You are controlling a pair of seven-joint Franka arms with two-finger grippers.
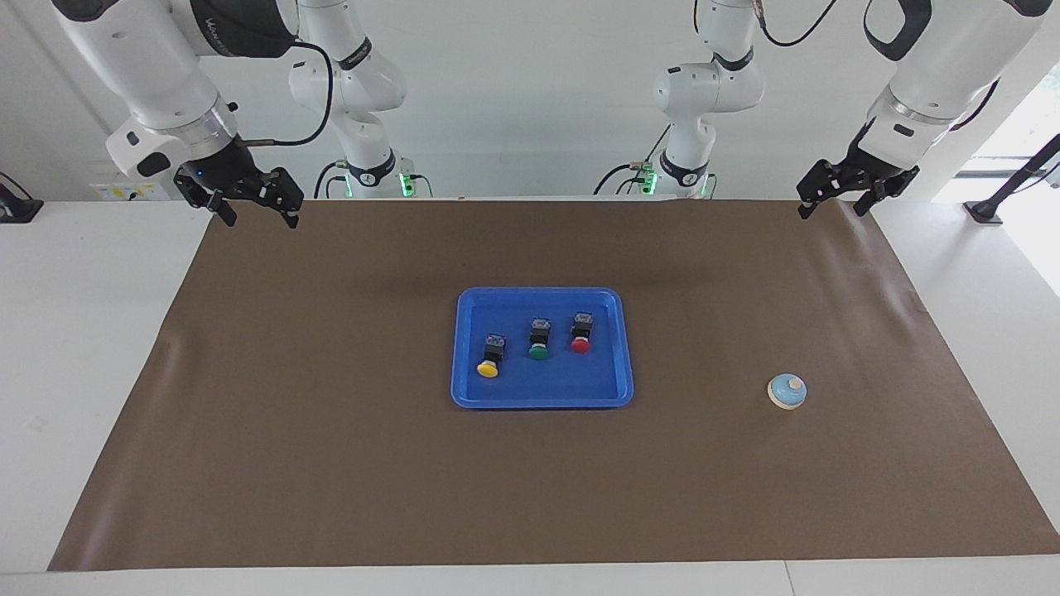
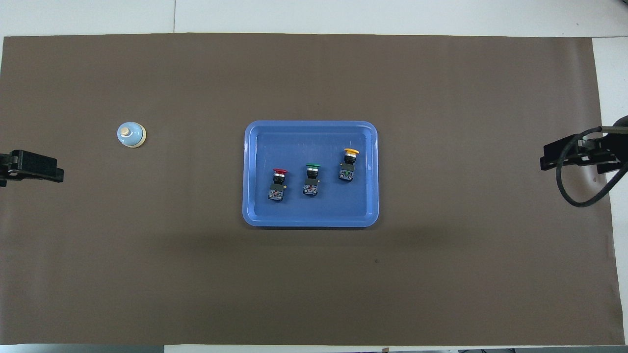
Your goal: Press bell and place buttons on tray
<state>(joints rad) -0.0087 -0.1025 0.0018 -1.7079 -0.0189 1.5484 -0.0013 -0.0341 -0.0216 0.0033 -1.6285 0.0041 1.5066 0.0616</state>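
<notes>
Buttons sit inside the tray (image 1: 542, 399), all three of them: the yellow button (image 1: 490, 358) lies lowest in the facing view and toward my right arm's end, the green button (image 1: 539, 340) is in the middle, and the red button (image 1: 581, 333) is toward my left arm's end, each lying on its side with its round cap pointing away from me. In the overhead view they form the same slanted row across the middle of the frame, red button (image 2: 278, 184), green button (image 2: 311, 179), yellow button (image 2: 348, 164), apart from one another and apart from the tray's (image 2: 311, 222) raised rim. The tray rests at the centre of the brown mat (image 1: 331, 463). The bell (image 1: 787, 391) stands upright on the mat, well apart from the tray toward my left arm's end, at the right of the facing view and at the left of the overhead view (image 2: 131, 135). My right gripper (image 1: 247, 201) hangs at the upper left of the facing view, over the middle of the mat's edge at my right arm's end, wrist angled down and its fingers spread with nothing between them; in the overhead view it shows at the right edge (image 2: 579, 154), a black cable looping beneath it. My left gripper (image 1: 836, 194) hangs at the upper right of the facing view over the middle of the mat's opposite edge, forearm slanting down from above, fingers also spread and holding nothing; in the overhead view only its black tip (image 2: 32, 166) shows at the left edge.
</notes>
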